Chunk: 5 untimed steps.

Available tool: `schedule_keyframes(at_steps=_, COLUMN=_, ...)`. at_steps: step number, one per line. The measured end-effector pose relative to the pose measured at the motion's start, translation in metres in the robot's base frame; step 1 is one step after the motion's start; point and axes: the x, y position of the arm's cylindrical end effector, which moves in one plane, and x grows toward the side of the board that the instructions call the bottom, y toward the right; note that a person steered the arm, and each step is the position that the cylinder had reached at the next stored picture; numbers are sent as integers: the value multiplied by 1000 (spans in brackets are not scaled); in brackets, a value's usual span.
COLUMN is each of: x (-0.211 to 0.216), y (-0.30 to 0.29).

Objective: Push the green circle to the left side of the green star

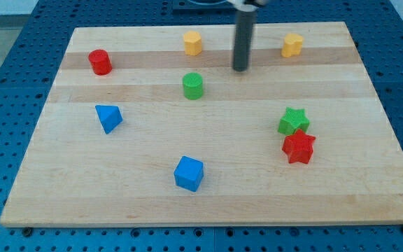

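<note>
**Green circle sits apart from the star, our rod above and to its right**

Nearest us, toward the view's bottom, lies the blue cube [189, 173], alone on the wooden board [103, 196], a little left of the middle.

Farther up on the view's right we find the red star [299, 148] and, touching its upper left edge, the green star [293, 121]. The two stand as a tight pair near the board's right side.

At about the same depth on the view's left lies the blue triangle [108, 117], well apart from everything else.

Next comes the green circle [192, 86], a short upright cylinder just left of the board's middle. It is well apart from the green star, on that star's left and farther up the view.

Our rod carries no jaws, so there is nothing to open or close and it holds nothing. It stands upright with my tip [240, 69] down at the board, up and to the view's right of the green circle, near it but not touching it.

On the left, at similar depth, stands the red cylinder [100, 62].

Farthest off, near the view's top, we see two yellow blocks: one yellow block [192, 43] left of the rod, and the other yellow block [292, 45] on its right; their exact shapes we cannot make out.
</note>
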Motion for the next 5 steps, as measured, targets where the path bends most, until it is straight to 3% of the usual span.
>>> schedule_keyframes(at_steps=1, x=5, y=-80)
schedule_keyframes(at_steps=2, x=9, y=-108)
schedule_keyframes(at_steps=3, x=20, y=-111)
schedule_keyframes(at_steps=5, x=47, y=-30)
